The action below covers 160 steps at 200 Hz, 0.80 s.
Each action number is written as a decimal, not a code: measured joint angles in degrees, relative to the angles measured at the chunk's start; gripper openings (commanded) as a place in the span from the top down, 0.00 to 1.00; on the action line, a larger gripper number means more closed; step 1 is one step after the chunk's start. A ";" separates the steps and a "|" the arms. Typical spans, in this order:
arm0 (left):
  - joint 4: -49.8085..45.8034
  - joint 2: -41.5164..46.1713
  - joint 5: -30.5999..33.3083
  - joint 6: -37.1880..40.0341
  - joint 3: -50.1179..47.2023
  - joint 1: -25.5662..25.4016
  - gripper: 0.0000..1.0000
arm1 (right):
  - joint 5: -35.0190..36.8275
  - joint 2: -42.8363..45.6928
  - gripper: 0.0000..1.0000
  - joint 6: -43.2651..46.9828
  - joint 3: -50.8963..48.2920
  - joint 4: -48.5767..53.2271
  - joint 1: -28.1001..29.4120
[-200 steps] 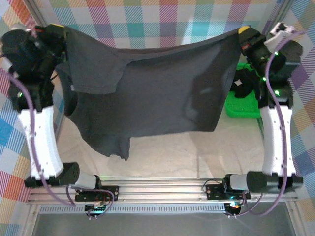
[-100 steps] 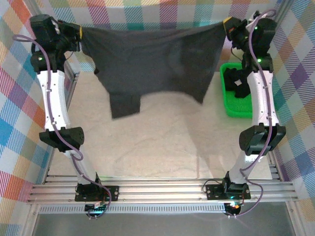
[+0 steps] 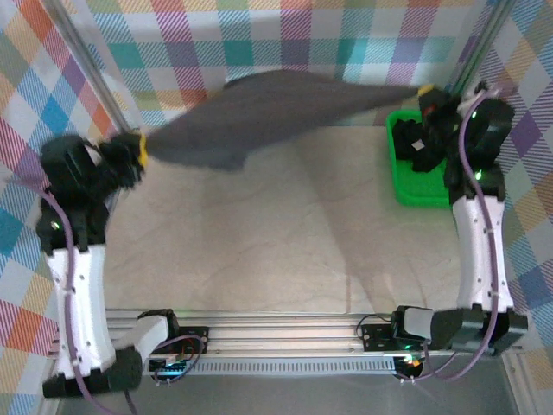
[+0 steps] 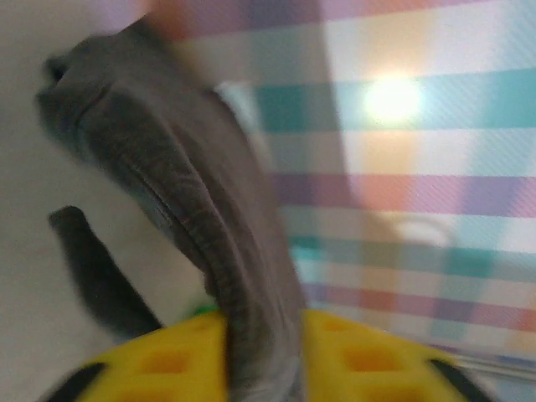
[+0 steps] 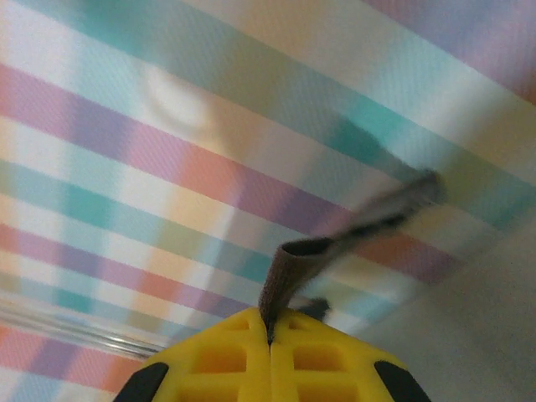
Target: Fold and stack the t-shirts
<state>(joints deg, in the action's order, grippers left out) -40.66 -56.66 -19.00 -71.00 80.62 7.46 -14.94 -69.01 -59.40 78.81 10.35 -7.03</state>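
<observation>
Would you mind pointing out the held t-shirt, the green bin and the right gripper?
t-shirt [image 3: 259, 117], top external view, middle of the stretched cloth.
green bin [image 3: 423, 197], top external view, bare floor near its front wall.
right gripper [image 5: 270, 333], right wrist view, seam between its yellow fingertips.

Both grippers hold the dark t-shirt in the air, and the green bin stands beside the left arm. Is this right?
Not quite. The green bin stands beside the right arm, as the top external view shows. The left gripper and right gripper do hold the dark t-shirt in the air.
</observation>
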 measured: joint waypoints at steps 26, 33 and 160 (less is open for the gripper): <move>-2.78 1.46 0.72 3.06 -20.26 -0.33 0.36 | 3.15 2.67 0.51 3.74 -16.74 5.86 0.70; -3.32 -0.57 1.36 4.57 -24.44 -0.37 0.36 | 4.07 2.03 0.50 4.83 -20.41 7.74 1.11; 2.60 -26.56 7.78 14.16 -26.91 -7.61 0.49 | 9.77 -21.14 0.58 17.70 -20.50 11.52 18.05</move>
<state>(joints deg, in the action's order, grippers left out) -38.06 -83.22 -11.22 -56.84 53.71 -0.14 -5.17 -90.15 -41.69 58.30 21.87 11.03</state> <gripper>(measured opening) 0.511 0.424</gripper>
